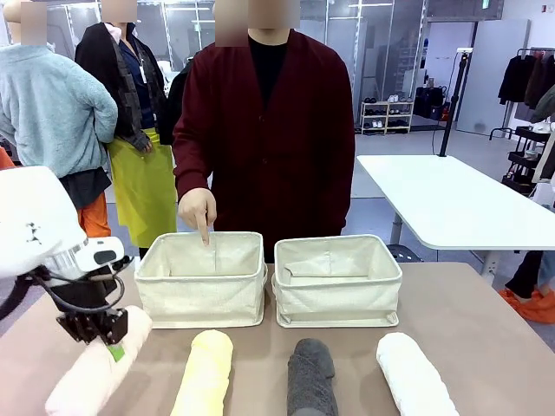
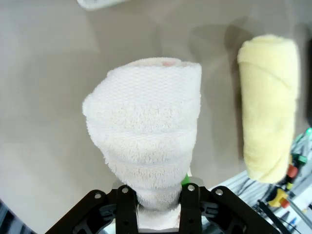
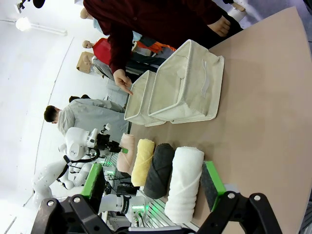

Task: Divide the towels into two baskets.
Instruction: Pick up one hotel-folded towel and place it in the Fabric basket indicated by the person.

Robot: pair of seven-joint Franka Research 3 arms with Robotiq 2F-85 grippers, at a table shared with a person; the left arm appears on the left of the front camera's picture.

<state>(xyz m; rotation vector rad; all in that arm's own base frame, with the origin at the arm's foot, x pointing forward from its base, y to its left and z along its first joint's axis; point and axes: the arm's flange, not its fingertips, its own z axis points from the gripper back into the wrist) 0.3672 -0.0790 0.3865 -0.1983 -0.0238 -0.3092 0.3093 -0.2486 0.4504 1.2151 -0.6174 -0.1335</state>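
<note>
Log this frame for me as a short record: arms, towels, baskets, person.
left gripper: jaws shut on the cream-white towel, around its middle
right gripper: jaws open, holding nothing
lying on table: pale yellow towel, dark grey towel, white towel, in a row before the baskets
left basket: no towel seen inside; person's hand points a finger into it
right basket: no towel seen inside

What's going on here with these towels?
The robot's left tool grips the cream-white towel around its middle. The person's hand points into the left basket. It and the right basket are empty; the yellow towel, dark grey towel and white towel lie in a row before them. The right tool is open.
</note>
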